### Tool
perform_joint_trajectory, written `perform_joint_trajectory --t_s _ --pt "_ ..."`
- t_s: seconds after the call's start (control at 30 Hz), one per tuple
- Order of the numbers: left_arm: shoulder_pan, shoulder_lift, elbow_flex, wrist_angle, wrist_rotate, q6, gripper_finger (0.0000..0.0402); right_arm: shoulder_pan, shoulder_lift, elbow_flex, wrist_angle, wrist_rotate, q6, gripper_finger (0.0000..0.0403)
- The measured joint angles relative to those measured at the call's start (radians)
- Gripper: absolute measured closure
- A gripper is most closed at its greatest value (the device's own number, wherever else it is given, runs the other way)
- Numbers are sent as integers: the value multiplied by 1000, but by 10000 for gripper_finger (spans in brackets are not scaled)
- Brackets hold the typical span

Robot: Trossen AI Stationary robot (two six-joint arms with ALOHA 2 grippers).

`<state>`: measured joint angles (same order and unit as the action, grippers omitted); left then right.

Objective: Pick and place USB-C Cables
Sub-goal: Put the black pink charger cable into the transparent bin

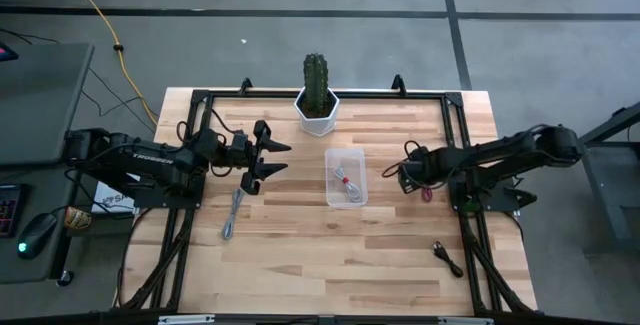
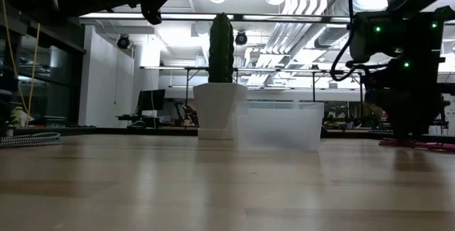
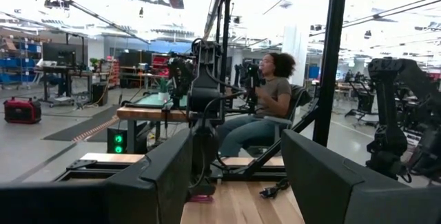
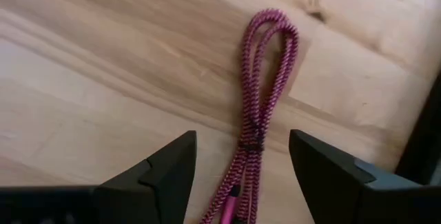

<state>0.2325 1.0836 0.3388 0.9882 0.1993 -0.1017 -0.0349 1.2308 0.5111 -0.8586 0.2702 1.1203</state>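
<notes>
A pink braided USB-C cable (image 4: pixel 258 93), folded into a long loop, lies flat on the wood near the table's right side (image 1: pixel 427 194). My right gripper (image 4: pixel 241 141) points down just above it, open, one finger on either side of the loop and touching nothing. A grey cable (image 1: pixel 233 215) lies on the table at the left, and a black cable (image 1: pixel 447 256) at the near right. A pale cable with a red tie (image 1: pixel 347 183) lies in the clear box (image 1: pixel 330 197). My left gripper (image 1: pixel 275 158) hovers open above the table's left part, pointing toward the box.
A cactus in a white pot (image 1: pixel 318 100) stands at the table's far edge, behind the clear box. Black frame rails (image 1: pixel 190 215) run along the table's sides. Beyond the table a person (image 3: pixel 265 107) sits at another station. Bare wood lies between the box and the near edge.
</notes>
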Motion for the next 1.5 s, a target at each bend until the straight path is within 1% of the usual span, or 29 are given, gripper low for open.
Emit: perform_joint_trajectory --t_s 0.33,0.47,0.6,0.8,0.83,0.9,1.03,1.17,1.27,1.33,1.4,1.5 --pt "0 0 0 0 0 0 200 0 -4 -66 70 -1 29 180" --pt "0 0 0 0 0 -2 200 0 -4 -67 68 -8 56 198" --pt "0 0 0 0 0 -4 199 -3 -3 -67 71 -15 69 248" --pt "0 0 0 0 2 -38 200 -10 -2 -68 86 -16 67 363" --pt "0 0 0 -1 2 -42 200 -10 -1 -69 85 -3 64 380" --pt "0 0 0 0 2 -45 200 -11 -1 -71 89 28 48 392" --pt "0 0 0 -1 1 -45 200 -11 -2 -72 90 62 17 379" --pt "0 0 0 -1 1 -45 200 0 -16 -42 33 108 -32 396" --pt "0 0 0 -1 1 -45 200 31 -49 20 0 165 -47 395" --pt "0 0 0 -1 1 -45 200 73 -83 46 -13 230 -52 398" --pt "0 0 0 -2 1 -45 200 127 -124 61 54 304 -84 399" --pt "0 0 0 -5 0 -45 200 212 -189 31 250 399 -180 399"
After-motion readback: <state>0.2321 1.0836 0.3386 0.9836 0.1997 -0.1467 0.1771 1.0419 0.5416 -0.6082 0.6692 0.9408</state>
